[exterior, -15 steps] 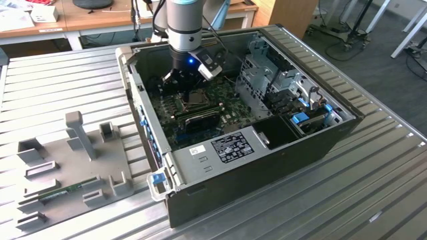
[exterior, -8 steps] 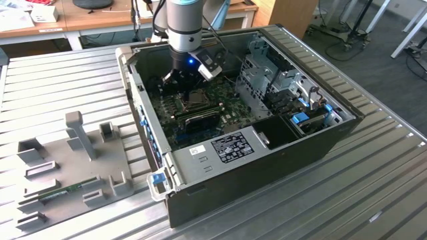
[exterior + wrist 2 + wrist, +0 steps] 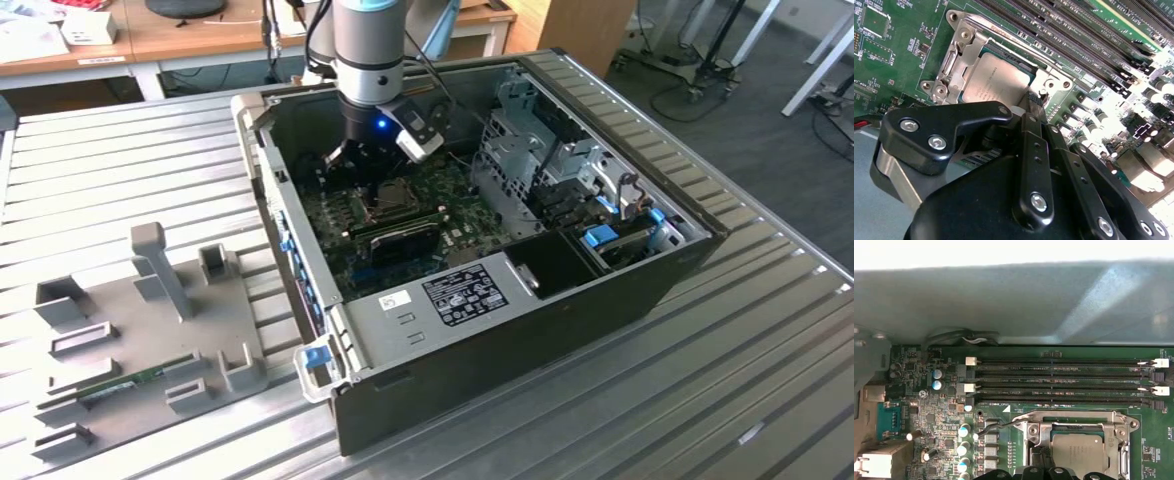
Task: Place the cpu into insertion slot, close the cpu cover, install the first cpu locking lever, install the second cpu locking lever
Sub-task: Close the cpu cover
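Note:
The cpu (image 3: 994, 82) lies flat in the insertion slot (image 3: 391, 198), its pale face showing through the window of the cpu cover (image 3: 960, 56), which is down over it. In the first wrist view the cpu (image 3: 1076, 450) sits under the cover (image 3: 1074, 418). A thin locking lever (image 3: 996, 426) runs along the frame side next to the memory slots, with its end sticking out past the corner. My gripper (image 3: 1035, 99) is shut with nothing in it, its tips at the cover's edge. In the exterior view the gripper (image 3: 366, 180) reaches down into the open computer case.
Long black memory slots (image 3: 1059, 375) lie beside the socket. Capacitors (image 3: 937, 380) and ports crowd the board. The grey drive cage (image 3: 527, 150) and case walls (image 3: 274, 190) hem in the arm. A grey fixture plate (image 3: 134, 320) lies on the slatted table.

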`<action>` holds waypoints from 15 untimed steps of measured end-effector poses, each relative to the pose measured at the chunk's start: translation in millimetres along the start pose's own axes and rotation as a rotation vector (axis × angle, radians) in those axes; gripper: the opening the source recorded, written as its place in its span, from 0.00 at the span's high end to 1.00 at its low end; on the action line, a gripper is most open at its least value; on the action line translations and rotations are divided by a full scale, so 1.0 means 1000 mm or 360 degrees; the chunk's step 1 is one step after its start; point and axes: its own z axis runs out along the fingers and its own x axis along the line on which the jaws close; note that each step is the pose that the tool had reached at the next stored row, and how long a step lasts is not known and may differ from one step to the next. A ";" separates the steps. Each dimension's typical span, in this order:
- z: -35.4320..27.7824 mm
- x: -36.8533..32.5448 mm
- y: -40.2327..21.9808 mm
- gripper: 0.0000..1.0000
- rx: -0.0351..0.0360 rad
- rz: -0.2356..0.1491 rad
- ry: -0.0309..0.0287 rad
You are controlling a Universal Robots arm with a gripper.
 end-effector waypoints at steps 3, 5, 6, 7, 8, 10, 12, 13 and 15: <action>0.0001 0.0000 0.0000 0.90 0.0000 0.0000 0.00001; 0.0009 0.0001 -0.0001 0.90 0.0001 0.0000 0.00005; 0.0013 0.0001 -0.0001 0.90 0.0001 0.0000 0.00008; 0.0015 0.0001 -0.0001 0.90 0.0001 0.0000 0.00006; 0.0016 0.0001 -0.0001 0.90 0.0001 0.0000 0.00004; 0.0019 0.0000 0.0000 0.90 0.0000 0.0000 -0.00001; 0.0018 0.0000 0.0000 0.90 0.0000 0.0000 0.00000; 0.0018 0.0001 0.0000 0.90 0.0000 0.0000 0.00000; 0.0019 0.0008 0.0000 0.90 0.0000 0.0000 -0.00012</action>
